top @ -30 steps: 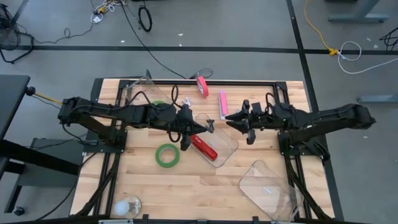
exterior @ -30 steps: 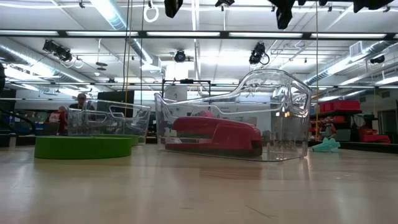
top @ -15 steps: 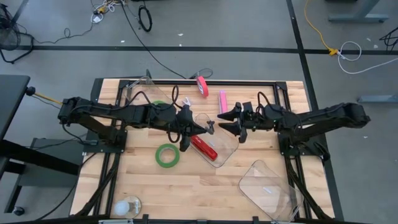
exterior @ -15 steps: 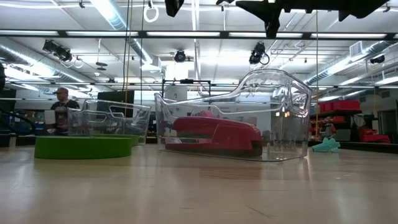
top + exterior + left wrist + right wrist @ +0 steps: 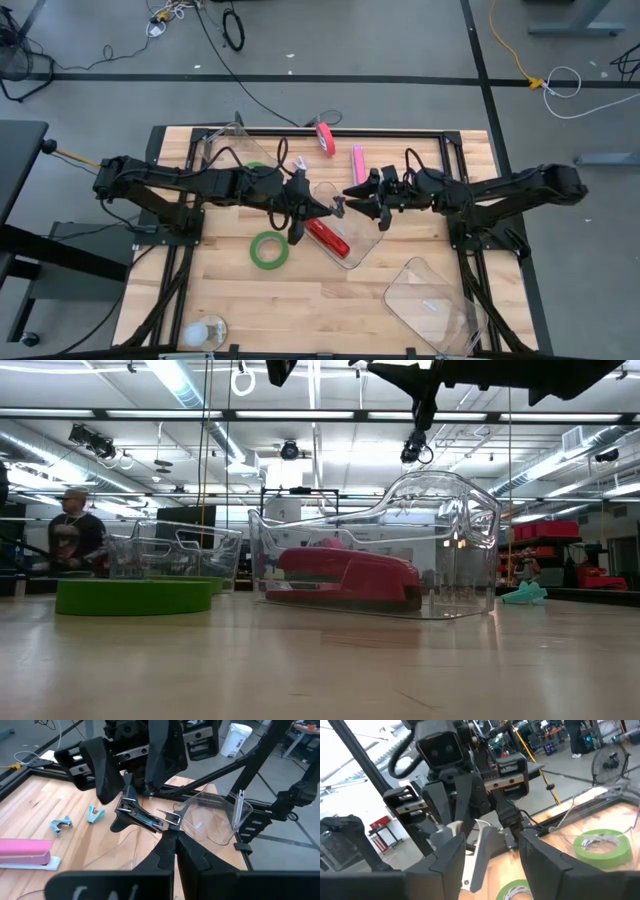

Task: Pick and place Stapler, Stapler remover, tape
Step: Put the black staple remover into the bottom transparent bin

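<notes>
My left gripper (image 5: 322,205) is shut on a black-and-chrome staple remover (image 5: 142,817), held in the air over a clear container (image 5: 365,240). A red stapler (image 5: 328,237) lies in that container. My right gripper (image 5: 362,203) faces the left one. Its open fingers (image 5: 450,852) point at the remover (image 5: 480,847) from the right; whether they touch it cannot be told. A green tape roll (image 5: 269,249) lies flat on the table to the left of the container, nearer the front edge. My left gripper pinches the remover's chrome end (image 5: 172,820) between its two fingertips. The fingers come nearly level from the table's left. The remover sticks out beyond them toward my right gripper, its black handle (image 5: 120,822) farthest away, and it is lifted clear of the container.
A pink stapler (image 5: 358,165) and a red item (image 5: 325,137) lie near the far edge. At the far left, a clear bin (image 5: 225,150) holds another green roll (image 5: 255,170). A second clear container (image 5: 430,300) sits front right, and a round white object (image 5: 205,332) front left.
My right gripper has moved toward the table's left and a little down, up to the staple remover in my left gripper, rolling somewhat as it came. Its fingers are now close to the remover; whether they touch it cannot be told. The left gripper and the remover have stayed in place.
</notes>
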`<action>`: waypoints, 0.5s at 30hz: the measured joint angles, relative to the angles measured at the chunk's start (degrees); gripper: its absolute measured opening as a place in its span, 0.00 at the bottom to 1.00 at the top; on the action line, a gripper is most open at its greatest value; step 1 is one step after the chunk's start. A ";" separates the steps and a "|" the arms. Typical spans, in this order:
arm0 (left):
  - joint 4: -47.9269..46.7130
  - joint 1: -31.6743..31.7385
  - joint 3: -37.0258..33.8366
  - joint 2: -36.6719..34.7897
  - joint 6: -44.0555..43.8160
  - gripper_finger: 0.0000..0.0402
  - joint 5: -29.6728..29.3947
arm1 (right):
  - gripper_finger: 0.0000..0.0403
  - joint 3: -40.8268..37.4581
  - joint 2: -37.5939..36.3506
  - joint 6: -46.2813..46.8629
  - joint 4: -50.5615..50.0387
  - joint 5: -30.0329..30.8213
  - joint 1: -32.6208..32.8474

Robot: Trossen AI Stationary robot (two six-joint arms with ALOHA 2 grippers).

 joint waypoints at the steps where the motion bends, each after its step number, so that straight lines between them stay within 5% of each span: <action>1: -0.09 0.01 0.00 0.00 0.24 0.02 0.07 | 0.46 -0.02 0.20 0.03 -0.01 -0.05 0.00; 15: -1.60 -0.01 0.00 0.02 0.85 0.02 -0.37 | 0.46 -0.02 1.14 0.52 0.04 -0.07 0.00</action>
